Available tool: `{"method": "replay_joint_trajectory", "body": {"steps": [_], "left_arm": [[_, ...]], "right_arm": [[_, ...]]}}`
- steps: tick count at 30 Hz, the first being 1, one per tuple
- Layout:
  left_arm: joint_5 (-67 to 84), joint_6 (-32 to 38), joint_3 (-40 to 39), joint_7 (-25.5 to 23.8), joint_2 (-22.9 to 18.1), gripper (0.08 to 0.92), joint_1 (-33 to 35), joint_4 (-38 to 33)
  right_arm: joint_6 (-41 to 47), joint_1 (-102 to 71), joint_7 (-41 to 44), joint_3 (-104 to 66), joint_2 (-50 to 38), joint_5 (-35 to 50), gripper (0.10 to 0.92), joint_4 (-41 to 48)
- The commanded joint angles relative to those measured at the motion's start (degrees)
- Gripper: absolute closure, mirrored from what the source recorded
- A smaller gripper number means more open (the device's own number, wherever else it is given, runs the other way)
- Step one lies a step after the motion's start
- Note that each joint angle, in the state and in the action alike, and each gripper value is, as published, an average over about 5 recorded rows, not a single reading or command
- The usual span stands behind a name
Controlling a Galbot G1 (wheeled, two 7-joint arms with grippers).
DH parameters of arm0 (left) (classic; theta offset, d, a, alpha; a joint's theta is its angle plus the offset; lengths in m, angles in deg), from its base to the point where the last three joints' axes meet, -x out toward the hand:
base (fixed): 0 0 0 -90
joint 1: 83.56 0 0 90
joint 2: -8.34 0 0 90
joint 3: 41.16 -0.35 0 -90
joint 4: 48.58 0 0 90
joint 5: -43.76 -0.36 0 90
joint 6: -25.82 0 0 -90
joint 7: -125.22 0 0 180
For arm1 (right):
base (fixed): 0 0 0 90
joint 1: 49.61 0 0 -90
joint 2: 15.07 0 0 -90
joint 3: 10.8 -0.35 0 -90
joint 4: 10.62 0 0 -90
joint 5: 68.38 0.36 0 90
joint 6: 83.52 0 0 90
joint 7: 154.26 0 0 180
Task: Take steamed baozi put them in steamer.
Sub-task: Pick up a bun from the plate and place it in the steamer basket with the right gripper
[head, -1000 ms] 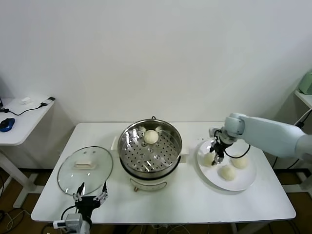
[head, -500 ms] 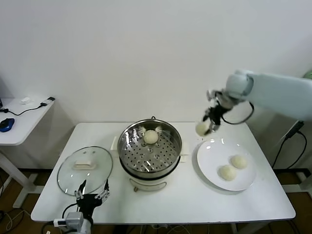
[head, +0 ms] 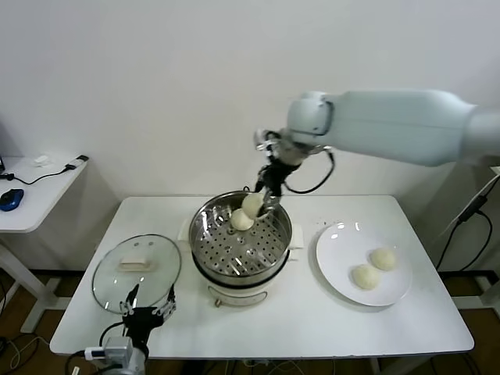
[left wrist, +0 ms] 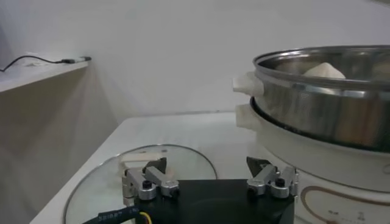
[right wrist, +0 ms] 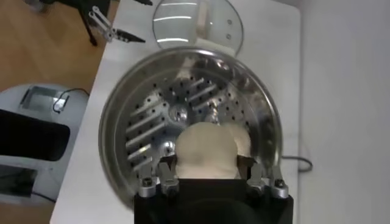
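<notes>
White wall backs a white surface (head: 297, 312) that carries every item of the task.

Baozi status, four in total:
- One baozi (head: 241, 221) lies on the perforated tray of the steamer (head: 205, 244), toward the far side of the pot.
- One held baozi (head: 252, 204) is suspended over the far rim area of the steamer, just above and beside the bun already placed. In the right wrist view this held baozi (right wrist: 205, 151) sits between the fingers, with the tray directly below.
- Two plate baozi (head: 373, 267) rest on the round white plate (head: 337, 280), to the right of the steamer.

Right tool (head: 262, 195): partly closed, clamped on the held bun, positioned above the steamer opening. The bun is not yet released.

Left tool (head: 146, 311): jaws spread fully, holding nothing, parked at the near left edge of the surface, just in front of the glass lid (head: 137, 269). The lid lies flat on the surface, left of the steamer, so the pot is uncovered.

Progress assessment: one transfer appears complete, a second is at the lowering and release stage, and two transfers remain. Roughly a third to a half of the work looks finished.
</notes>
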Motion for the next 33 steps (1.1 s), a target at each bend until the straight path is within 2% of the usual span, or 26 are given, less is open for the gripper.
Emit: {"method": "replay_joint_trajectory", "body": {"steps": [1, 9, 19, 27, 33], "left_arm": [[0.2, -0.2, -0.1, -0.1, -0.1, 0.177, -0.3, 0.4], [0.1, -0.3, -0.3, -0.2, 0.0, 0.177, -0.7, 1.1], [0.2, -0.6, -0.4, -0.3, -0.1, 0.177, -0.7, 1.0], [0.2, -0.8, -0.4, -0.5, -0.1, 0.177, -0.6, 0.4], [0.0, -0.8, -0.6, -1.3, -0.4, 0.177, -0.7, 0.0]], "right_arm": [[1.0, -11.3, -1.8, -1.0, 12.3, 0.6, 0.366, 12.3], [-0.6, -17.3, -0.3, -3.6, 15.9, -2.5, 0.368, 20.1], [-1.2, -19.1, 0.1, -3.9, 16.5, -4.4, 0.357, 22.2], [-4.4, -10.7, 4.4, -3.8, 9.9, -7.0, 0.213, 16.0], [-8.5, 1.5, 9.8, -1.0, -2.2, -8.2, 0.203, 5.2]]}}
